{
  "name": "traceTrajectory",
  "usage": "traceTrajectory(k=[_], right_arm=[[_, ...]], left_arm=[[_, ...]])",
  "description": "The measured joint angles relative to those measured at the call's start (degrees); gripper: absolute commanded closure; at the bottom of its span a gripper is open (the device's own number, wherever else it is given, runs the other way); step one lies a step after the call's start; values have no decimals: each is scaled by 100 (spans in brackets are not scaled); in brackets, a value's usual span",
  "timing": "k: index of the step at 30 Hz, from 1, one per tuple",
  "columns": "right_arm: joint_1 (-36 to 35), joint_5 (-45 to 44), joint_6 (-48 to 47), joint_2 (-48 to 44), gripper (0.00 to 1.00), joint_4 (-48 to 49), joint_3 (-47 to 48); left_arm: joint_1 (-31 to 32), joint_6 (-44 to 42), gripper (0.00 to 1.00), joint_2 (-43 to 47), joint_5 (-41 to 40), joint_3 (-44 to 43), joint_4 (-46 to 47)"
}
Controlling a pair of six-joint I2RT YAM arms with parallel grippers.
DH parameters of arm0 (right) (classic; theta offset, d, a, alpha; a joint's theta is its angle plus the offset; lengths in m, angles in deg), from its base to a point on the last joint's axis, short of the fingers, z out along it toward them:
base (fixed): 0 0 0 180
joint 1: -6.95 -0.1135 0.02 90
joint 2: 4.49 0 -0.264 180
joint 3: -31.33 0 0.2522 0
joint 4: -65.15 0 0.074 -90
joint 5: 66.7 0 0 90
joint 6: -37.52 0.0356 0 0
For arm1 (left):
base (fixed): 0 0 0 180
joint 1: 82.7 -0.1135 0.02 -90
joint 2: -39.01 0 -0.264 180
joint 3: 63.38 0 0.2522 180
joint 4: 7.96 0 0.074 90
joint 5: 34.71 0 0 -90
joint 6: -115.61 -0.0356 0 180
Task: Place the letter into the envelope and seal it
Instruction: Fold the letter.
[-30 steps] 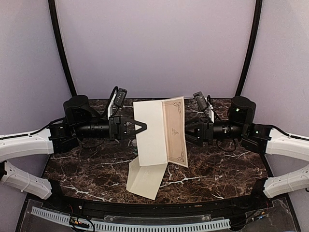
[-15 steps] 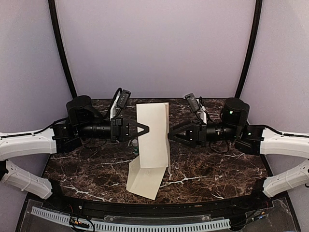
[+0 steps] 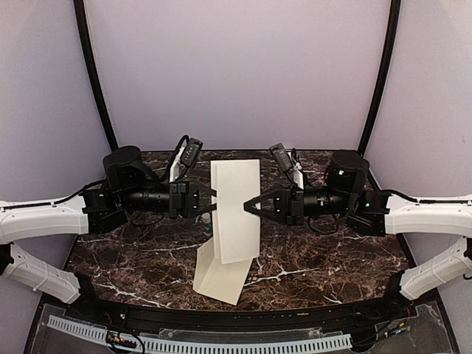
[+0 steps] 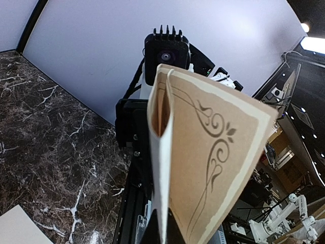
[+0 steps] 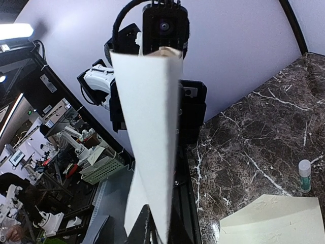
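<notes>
Letter (image 3: 236, 210), scroll-ornamented, folded upright, pinched by left hand (image 3: 211, 200) and right hand (image 3: 249, 206).

Concealment noted
The letter (image 3: 236, 214) is covering the 12 o'clock end of the envelope (image 3: 221, 280); both wrist views are cropping the letter at 6 o'clock.

Folded letter (image 4: 210, 152) upright above marble table (image 4: 45, 127)
</notes>
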Motion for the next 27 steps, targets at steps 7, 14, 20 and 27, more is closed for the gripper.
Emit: traceTrajectory(k=[7, 14, 20, 27], right_arm=[[-26, -55, 44, 9, 100, 146, 15], [-24, -466, -76, -219, 100, -48, 15], [-26, -562, -116, -348, 100, -74, 15], [-26, -457, -109, -258, 100, -46, 15]], left_arm=[[0, -52, 59, -13, 7, -2, -2], [0, -166, 31, 243, -190, -9, -173], [0, -144, 29, 431, -140, -9, -61], [0, -74, 55, 177, -146, -9, -129]])
